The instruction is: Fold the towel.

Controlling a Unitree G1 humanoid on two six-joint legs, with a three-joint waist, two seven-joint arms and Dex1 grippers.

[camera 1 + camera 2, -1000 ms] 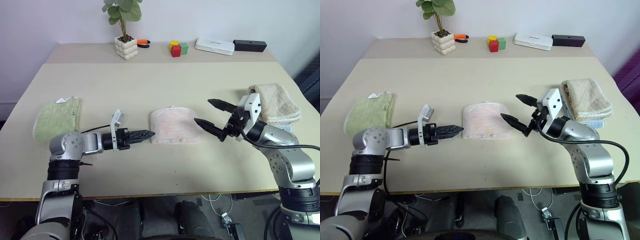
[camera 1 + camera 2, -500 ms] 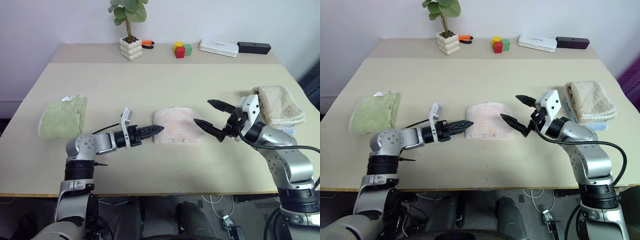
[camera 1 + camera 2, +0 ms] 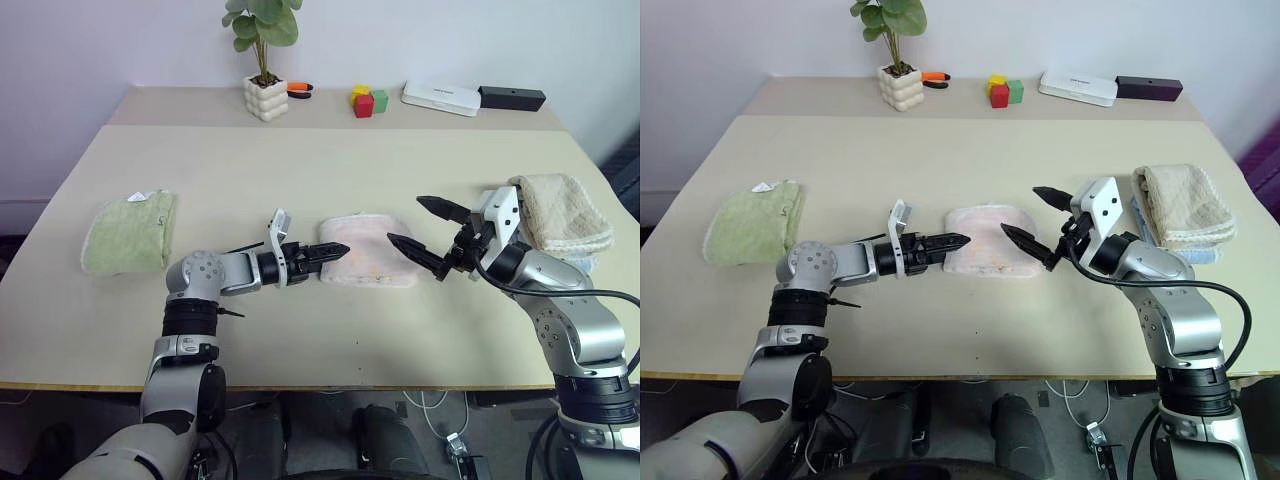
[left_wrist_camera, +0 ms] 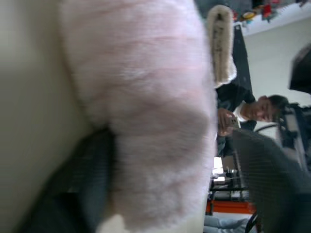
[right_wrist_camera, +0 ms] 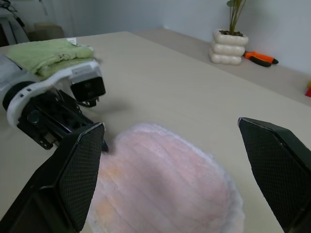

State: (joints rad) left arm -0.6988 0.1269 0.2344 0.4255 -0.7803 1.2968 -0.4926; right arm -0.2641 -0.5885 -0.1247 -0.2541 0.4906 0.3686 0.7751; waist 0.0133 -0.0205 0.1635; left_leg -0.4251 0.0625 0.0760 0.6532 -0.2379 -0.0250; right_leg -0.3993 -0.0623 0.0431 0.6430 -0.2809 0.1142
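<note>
Risk here lies mostly at the left gripper (image 3: 335,250): its black tips sit right at the near-left edge of the pale pink fluffy terry towel (image 3: 372,262), which lies already doubled into a compact pad at the centre of the beige desk (image 3: 300,170). If the jaws close while pinching just the top layer, the pad could peel open; if they catch nothing, the thick pile may simply be shoved toward the right of the frame. In the left wrist view the towel (image 4: 146,107) bulges close against 1 dark finger (image 4: 77,194), so it looks at least touched, but I cannot tell whether the cloth is truly pinched; the jaws look wide open, not clamped. The left forearm lies low and nearly level across the lower middle of the frame, pointing rightward into the towel's edge. The right gripper (image 3: 425,232) hangs above the desk just beside the towel's right edge, apart from it, jaws spread wide and holding nothing, with its forearm raised and angled in from the right of the frame. A second hazard is a collision, since both sets of tips face each other across 1 small pad. A folded light green towel (image 3: 128,232) lies at centre left and a folded beige towel (image 3: 560,212) at centre right, both well apart from the work.
</note>
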